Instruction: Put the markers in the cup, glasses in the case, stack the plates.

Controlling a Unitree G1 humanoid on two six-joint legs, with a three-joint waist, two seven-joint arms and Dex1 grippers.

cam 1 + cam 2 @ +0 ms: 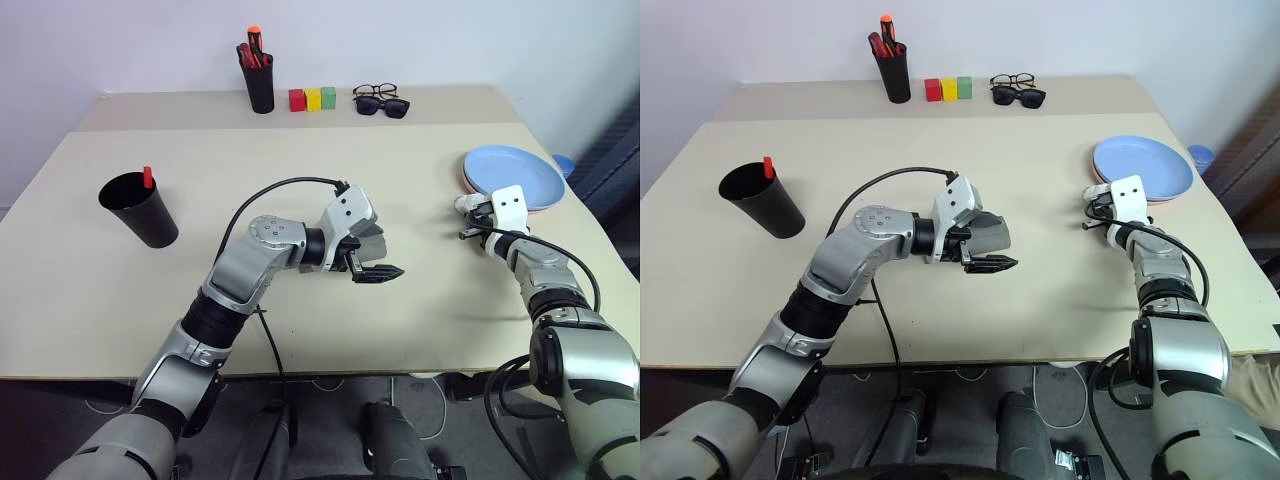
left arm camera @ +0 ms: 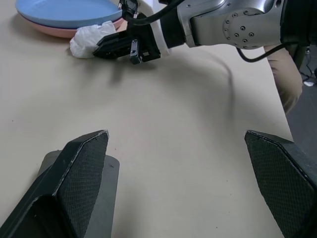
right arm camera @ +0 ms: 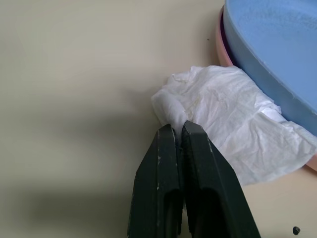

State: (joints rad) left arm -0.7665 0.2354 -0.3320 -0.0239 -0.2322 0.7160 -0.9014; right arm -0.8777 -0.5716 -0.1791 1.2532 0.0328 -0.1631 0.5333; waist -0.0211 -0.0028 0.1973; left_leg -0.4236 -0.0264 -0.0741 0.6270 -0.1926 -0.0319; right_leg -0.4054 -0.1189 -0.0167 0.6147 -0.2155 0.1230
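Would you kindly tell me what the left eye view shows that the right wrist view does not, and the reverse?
Left eye view: the black cup holding a red-capped marker, the pen pot, coloured blocks, spectacles, sunglasses and the open left gripper.
Right wrist view: the right gripper shut, its tips at the edge of the crumpled white tissue.
Shared: the tissue, the blue plate stacked on the pink plate, and the table.

Non-task stuff: pen pot (image 1: 260, 88) with orange-tipped pens (image 1: 254, 48) at table (image 1: 300, 330) far edge. Beside it red (image 1: 297, 99), yellow (image 1: 313, 98), green (image 1: 328, 97) blocks in a touching row. Then sunglasses (image 1: 383, 105), spare specs (image 1: 375, 90) just behind. Crumpled white tissue (image 3: 233, 129) on tabletop.
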